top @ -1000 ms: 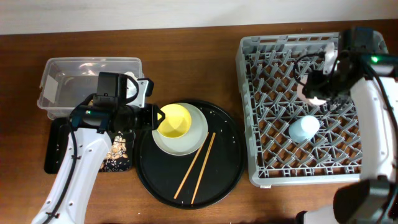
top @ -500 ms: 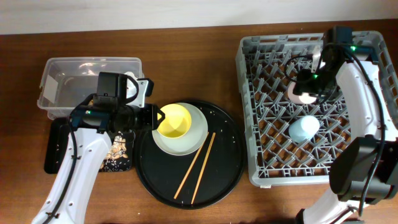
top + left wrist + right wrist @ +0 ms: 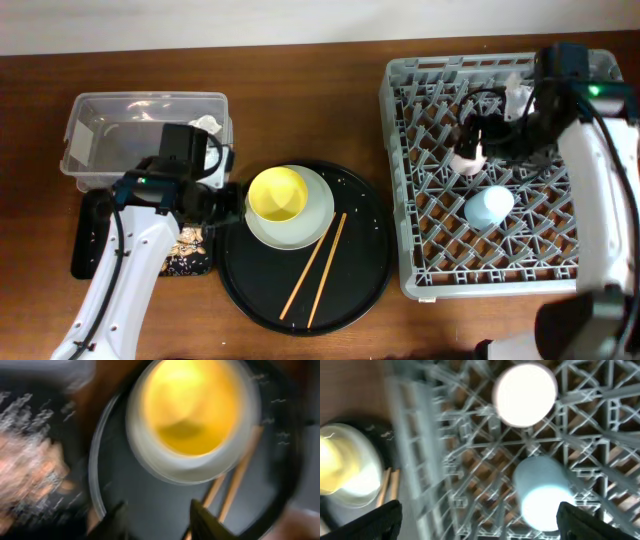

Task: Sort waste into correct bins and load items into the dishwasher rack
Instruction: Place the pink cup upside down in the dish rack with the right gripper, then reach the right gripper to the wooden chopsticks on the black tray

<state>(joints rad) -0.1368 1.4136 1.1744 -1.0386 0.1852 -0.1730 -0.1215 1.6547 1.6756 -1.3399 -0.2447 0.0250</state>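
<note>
Pink cup point(image 3: 466, 158): it stands among the pegs in the far part of the dishwasher rack point(image 3: 392, 150), free of any finger.
Blue cup point(image 3: 488, 207): it lies in the rack, nearer than the pink cup and a little to the right.
Right gripper point(image 3: 478, 135): it is over the far part of the rack, just beside the pink cup. The fingers are spread wide and nothing is between them.
Yellow bowl point(image 3: 277, 193): it sits on the plate point(image 3: 315, 225), in the far part of the round black tray point(image 3: 350, 290).
Chopsticks point(image 3: 315, 265): they lie side by side on the round tray, on the near right of the plate.
Left gripper point(image 3: 225, 200): it is at the left edge of the plate, over the round tray. The fingers are partly apart and hold nothing; its wrist view is blurred.
Wrapper point(image 3: 190, 245): it lies in the shallow black tray point(image 3: 88, 240), left of the round tray.
Tissue point(image 3: 207, 123): it is in the far right corner of the clear tub point(image 3: 110, 145).
</note>
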